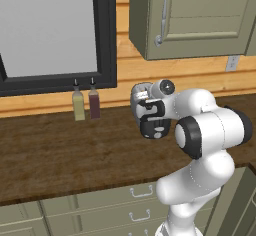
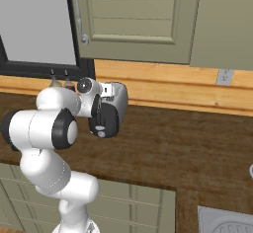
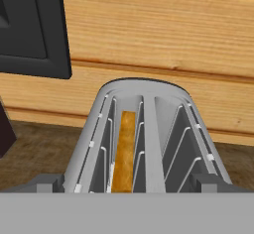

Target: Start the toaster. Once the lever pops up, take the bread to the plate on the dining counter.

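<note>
I hold the gripper (image 3: 128, 191) above the near end of the toaster (image 3: 149, 129), jaws spread wide with nothing between them. The two slots run straight away from the hand toward the wood-panelled wall (image 3: 163, 29), and the bread (image 3: 124, 151) sits edge-up in the left slot. From the base, the toaster's black end panel (image 1: 154, 122) faces the arm across the worktop (image 1: 60, 150); I judge the lever lies low on it, below the fingers.
</note>
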You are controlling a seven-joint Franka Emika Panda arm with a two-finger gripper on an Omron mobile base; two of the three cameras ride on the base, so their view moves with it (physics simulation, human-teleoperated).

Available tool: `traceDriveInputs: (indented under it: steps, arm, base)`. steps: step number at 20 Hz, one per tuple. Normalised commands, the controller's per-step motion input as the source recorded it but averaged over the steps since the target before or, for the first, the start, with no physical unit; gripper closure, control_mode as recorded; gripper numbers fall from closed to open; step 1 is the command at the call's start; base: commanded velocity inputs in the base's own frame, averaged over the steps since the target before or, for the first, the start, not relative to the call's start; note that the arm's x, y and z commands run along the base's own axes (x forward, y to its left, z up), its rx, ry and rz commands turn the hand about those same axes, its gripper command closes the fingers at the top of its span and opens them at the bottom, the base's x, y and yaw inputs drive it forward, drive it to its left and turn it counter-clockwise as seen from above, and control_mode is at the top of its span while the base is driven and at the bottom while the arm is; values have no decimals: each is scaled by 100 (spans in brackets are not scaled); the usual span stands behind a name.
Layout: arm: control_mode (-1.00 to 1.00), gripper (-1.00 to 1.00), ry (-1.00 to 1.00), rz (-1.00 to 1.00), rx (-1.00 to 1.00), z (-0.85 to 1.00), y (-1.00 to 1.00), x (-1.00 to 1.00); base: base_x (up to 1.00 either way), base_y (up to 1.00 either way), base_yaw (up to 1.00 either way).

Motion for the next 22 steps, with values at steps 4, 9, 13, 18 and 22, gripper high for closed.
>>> traceDriveInputs:
  steps: [4, 9, 13, 18, 22]
  arm:
    - [-100, -100, 0, 0, 0, 0, 0, 0]
    - [-100, -100, 0, 0, 0, 0, 0, 0]
    - [-100, -100, 0, 0, 0, 0, 0, 0]
    - [-100, -100, 0, 0, 0, 0, 0, 0]
    - [-100, -100, 0, 0, 0, 0, 0, 0]
  base:
    - [0, 0, 0]
    - [0, 0, 0]
    - [0, 0, 0]
    - [0, 0, 0]
    - [0, 0, 0]
